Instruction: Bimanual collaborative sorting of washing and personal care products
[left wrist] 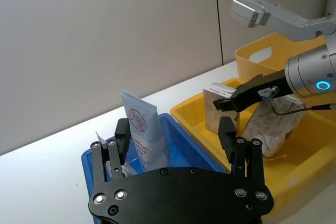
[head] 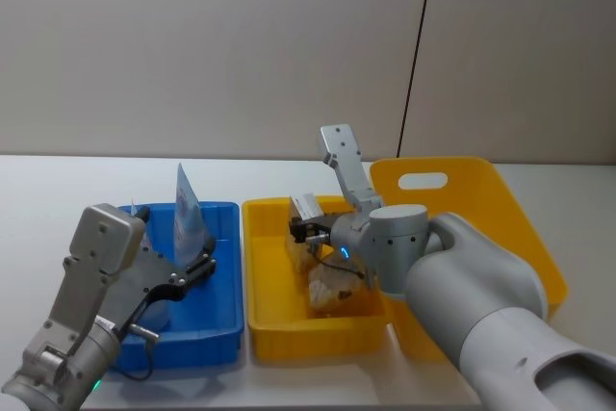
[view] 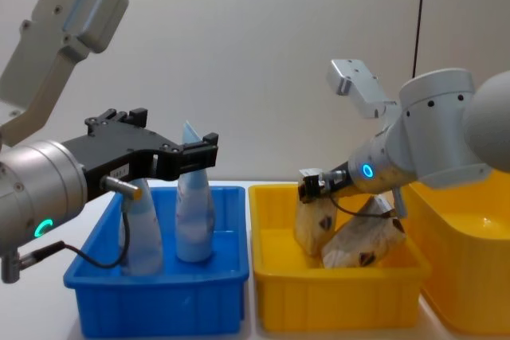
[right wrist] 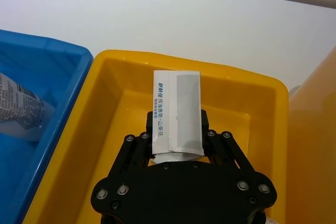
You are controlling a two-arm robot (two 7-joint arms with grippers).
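Pale wall, white table. Head view: the left gripper (head: pixel 197 269) hangs over the blue bin (head: pixel 192 348), the right gripper (head: pixel 300 230) over the yellow bin (head: pixel 318 344).

Left wrist view: the left fingers are spread and empty beside an upright squeeze tube (left wrist: pixel 142 129).

Right wrist view: the right fingers clamp a cream carton (right wrist: pixel 177 114).

Chest view: a second tube (view: pixel 139 232) stands binned and another cream pack (view: pixel 362 248) seemingly lies binned. Releasing the carton looks like what is left.

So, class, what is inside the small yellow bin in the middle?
In the small yellow bin: an upright carton, clamped by the right gripper, and a leaning carton beside it. The floor beneath them is covered, so anything underneath cannot be seen.
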